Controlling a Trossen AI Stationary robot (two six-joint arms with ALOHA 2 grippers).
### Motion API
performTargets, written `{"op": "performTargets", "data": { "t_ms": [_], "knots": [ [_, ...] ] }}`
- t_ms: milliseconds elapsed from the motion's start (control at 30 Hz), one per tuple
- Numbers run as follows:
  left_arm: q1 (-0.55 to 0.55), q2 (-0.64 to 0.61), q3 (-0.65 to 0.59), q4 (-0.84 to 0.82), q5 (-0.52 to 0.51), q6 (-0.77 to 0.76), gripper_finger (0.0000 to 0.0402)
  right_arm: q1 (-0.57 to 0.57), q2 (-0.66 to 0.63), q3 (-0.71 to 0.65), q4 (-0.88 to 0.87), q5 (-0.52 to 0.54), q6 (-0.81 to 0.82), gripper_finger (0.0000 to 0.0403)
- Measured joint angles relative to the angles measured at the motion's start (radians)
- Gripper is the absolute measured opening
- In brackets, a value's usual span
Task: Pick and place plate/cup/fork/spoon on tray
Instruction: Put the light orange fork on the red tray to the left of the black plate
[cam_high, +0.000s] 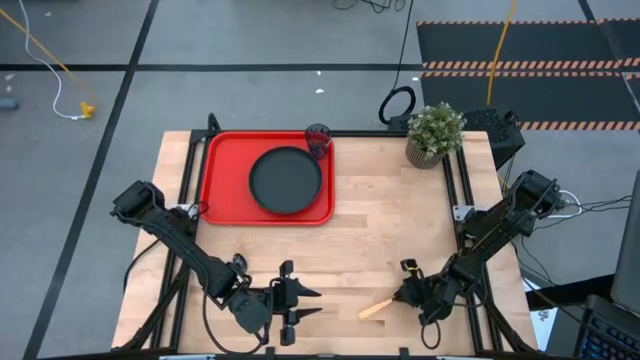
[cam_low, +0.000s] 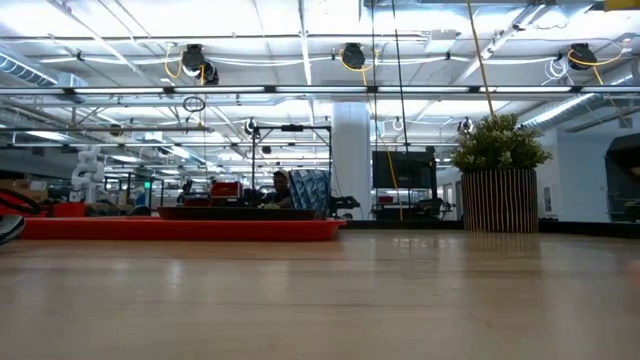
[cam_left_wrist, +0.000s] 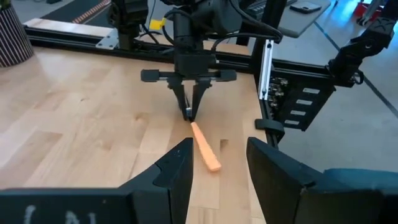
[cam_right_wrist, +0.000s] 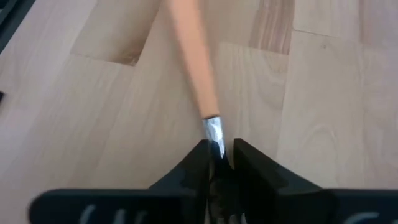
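The red tray (cam_high: 222, 170) lies at the table's far left with the black plate (cam_high: 287, 180) on it. The dark cup (cam_high: 318, 140) stands at the tray's far right corner. The fork lies near the front edge, its orange handle (cam_high: 375, 308) pointing left. My right gripper (cam_high: 402, 295) is shut on the fork's metal end. My left gripper (cam_high: 315, 303) is open and empty, left of the fork, its fingers pointing at it. The spoon is out of view. My right gripper pinches the fork's silver neck (cam_right_wrist: 213, 130), just past the orange handle (cam_right_wrist: 189, 50), between its two fingers. The tines are hidden between the fingers. The fingers (cam_left_wrist: 189, 106) point steeply down, slanting in from the table's right, in line with the fork. The handle's free end (cam_left_wrist: 213, 165) rests on the table.
A potted green plant (cam_high: 435, 133) stands at the far right of the table. Bare wood lies between the tray and the two grippers. The tray (cam_low: 180, 228) and the plant (cam_low: 498, 190) also show in the low view.
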Motion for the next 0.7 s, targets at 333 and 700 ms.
{"op": "performTargets", "data": {
  "t_ms": [333, 700],
  "knots": [
    [0.045, 0.000, 0.000, -0.002, 0.000, 0.065, 0.0152, -0.045, -0.002, -0.001, -0.006, -0.017, -0.074, 0.0008],
    [0.131, 0.000, 0.000, -0.003, -0.019, 0.122, 0.0152, -0.158, -0.078, -0.006, -0.016, -0.010, -0.191, 0.0004]
  ]
}}
